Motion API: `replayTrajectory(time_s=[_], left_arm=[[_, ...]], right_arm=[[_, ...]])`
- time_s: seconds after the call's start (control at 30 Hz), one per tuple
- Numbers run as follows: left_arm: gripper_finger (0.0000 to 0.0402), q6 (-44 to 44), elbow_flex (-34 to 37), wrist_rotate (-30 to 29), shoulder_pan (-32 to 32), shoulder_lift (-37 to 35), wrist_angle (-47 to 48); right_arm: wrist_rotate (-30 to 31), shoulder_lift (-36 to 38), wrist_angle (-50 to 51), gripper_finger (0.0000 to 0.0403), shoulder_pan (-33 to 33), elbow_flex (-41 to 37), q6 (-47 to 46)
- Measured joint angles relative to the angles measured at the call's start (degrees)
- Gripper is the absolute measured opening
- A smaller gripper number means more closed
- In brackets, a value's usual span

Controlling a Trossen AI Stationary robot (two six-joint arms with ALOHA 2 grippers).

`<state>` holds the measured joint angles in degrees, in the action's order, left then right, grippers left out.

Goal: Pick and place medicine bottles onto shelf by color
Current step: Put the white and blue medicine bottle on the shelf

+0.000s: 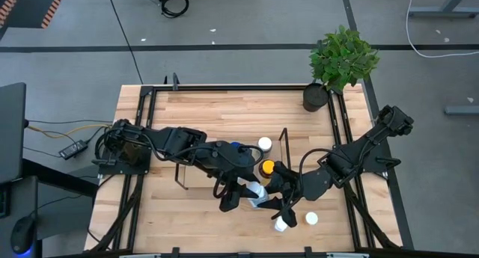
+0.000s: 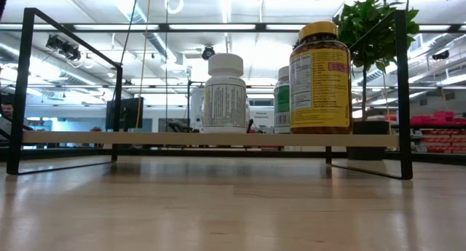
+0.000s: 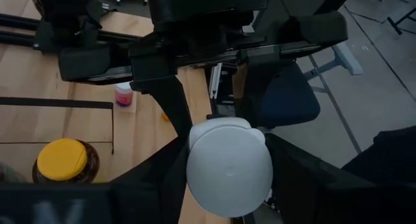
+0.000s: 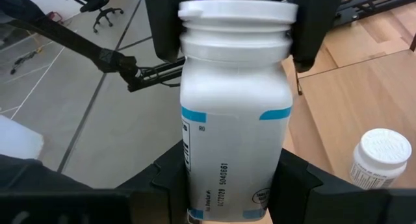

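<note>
A white bottle with a white cap and a blue-striped label [image 1: 257, 192] is held over the table's near middle between both grippers. My left gripper [image 1: 239, 192] is shut on its cap end, and my right gripper [image 1: 271, 201] is shut on its body. The shelf [image 2: 218, 138] carries a white bottle [image 2: 224, 94], a green-labelled bottle [image 2: 282, 98] and the amber bottle with a yellow cap [image 2: 319, 76], each standing on its base. In the high view the shelf [image 1: 179, 168] is at the table's middle, with the blue cap [image 1: 236, 147] by it. My left gripper pinches the bottle's white cap [image 3: 229, 165] between its two fingers, one on each side. The cap's top faces the wrist camera. My right gripper pinches the lower part of the bottle's body [image 4: 231, 178] between its two fingers [image 4: 162, 185]. The cap end points away from it toward the left gripper, and the bottle is clear of the table.
Two white-capped bottles [image 1: 311, 218] [image 1: 281, 225] stand on the table near its near edge, right of the grippers. A small pink bottle [image 3: 123, 94] stands on the wood. A potted plant [image 1: 316, 97] stands at the far right corner.
</note>
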<state>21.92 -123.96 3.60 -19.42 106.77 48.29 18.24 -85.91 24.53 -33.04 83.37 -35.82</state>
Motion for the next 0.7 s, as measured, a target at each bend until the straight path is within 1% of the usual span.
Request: replayTrajectory(time_s=[0.17,0.3,0.4,0.6,0.7], left_arm=[[0.0179,-0.4,0.1,0.1,0.5,-0.3,0.3],[0.0190,-0.9,0.2,0.1,1.4,-1.0,2.0],[0.0193,-0.9,0.2,0.3,2.2,-1.8,4.4],[0.0180,-0.9,0.2,0.1,2.8,-3.1,7.8],[0.0188,-1.4,0.2,0.1,2.9,-3.6,9.9]], right_arm=[[-0.2,0.0,0.5,0.0161,-0.5,0.1,-0.3],[0.0,0.2,2.1,0.0163,-0.6,0.3,-1.3],[0.7,0.2,2.9,0.0174,-0.5,0.4,-1.5],[2.9,0.5,3.2,0.0195,-0.7,0.6,-1.0],[3.0,0.4,3.8,0.0199,-0.3,0.5,-0.2]])
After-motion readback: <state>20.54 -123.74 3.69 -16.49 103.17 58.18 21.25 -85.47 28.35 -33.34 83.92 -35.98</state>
